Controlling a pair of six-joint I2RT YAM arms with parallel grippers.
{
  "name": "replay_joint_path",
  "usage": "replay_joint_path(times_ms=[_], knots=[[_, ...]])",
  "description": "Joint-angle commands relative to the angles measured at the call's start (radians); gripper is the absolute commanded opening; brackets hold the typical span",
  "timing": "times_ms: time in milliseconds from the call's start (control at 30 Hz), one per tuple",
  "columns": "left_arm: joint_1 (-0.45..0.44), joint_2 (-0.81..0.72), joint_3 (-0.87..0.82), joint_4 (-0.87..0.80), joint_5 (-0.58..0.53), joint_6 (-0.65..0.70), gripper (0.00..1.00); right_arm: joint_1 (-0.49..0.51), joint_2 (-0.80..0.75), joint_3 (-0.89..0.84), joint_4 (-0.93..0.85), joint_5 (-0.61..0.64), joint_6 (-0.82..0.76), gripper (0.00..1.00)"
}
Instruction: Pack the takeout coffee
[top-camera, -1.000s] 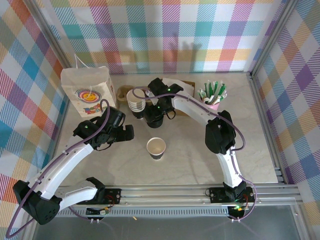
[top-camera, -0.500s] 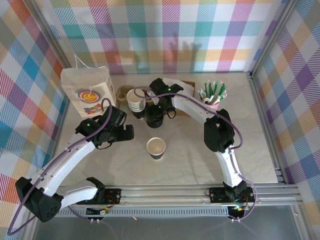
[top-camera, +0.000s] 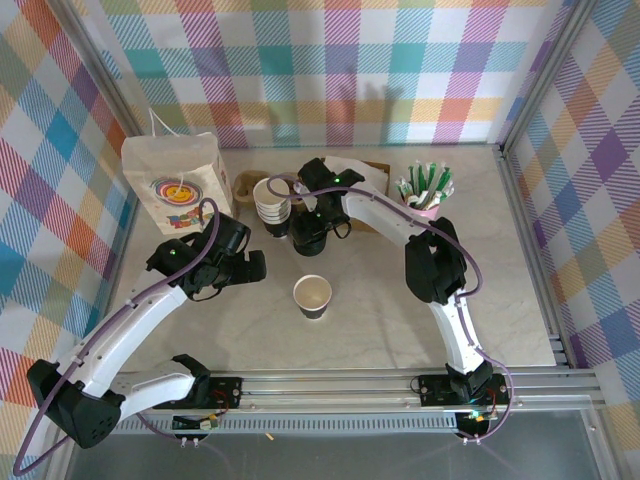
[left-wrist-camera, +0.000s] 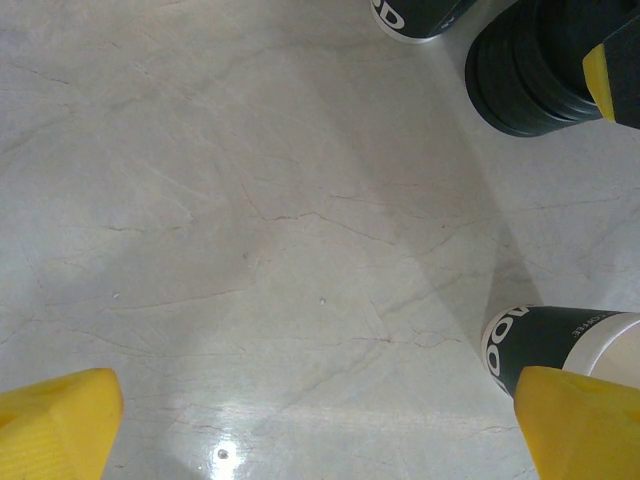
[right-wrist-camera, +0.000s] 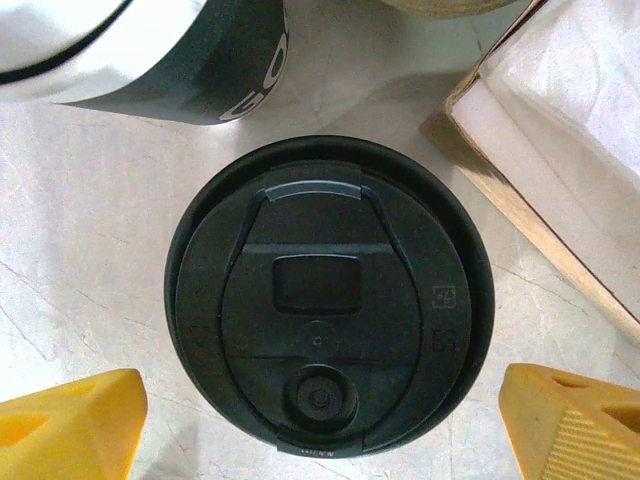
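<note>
A stack of black lids stands near the middle of the bench, just beside the stack of cups (top-camera: 270, 205). The right gripper (right-wrist-camera: 320, 425) hangs directly above the black lids, its jaws spread wide on either side and gripping nothing. The left gripper (left-wrist-camera: 320, 420) is likewise spread wide.

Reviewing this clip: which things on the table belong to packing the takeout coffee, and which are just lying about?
Job: single dark-walled paper cup, lidless; stack of round black plastic lids under the right hand; white paper bag.
Lying about: stack of cream-rimmed paper cups; pink cup of green-and-white sticks.
</note>
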Motion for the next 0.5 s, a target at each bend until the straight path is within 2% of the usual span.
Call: replay_joint_path(times_ms=[0, 467], knots=[[0.01, -0.014, 0.01, -0.024, -0.018, -0.014, 1.0, -0.006, 0.021, 0.035, -0.001, -0.005, -0.02, 0.9], [0.01, -0.018, 0.004, -0.026, -0.014, -0.026, 1.0, 0.004, 0.031, 0.053, -0.01, 0.013, -0.048, 0.86]])
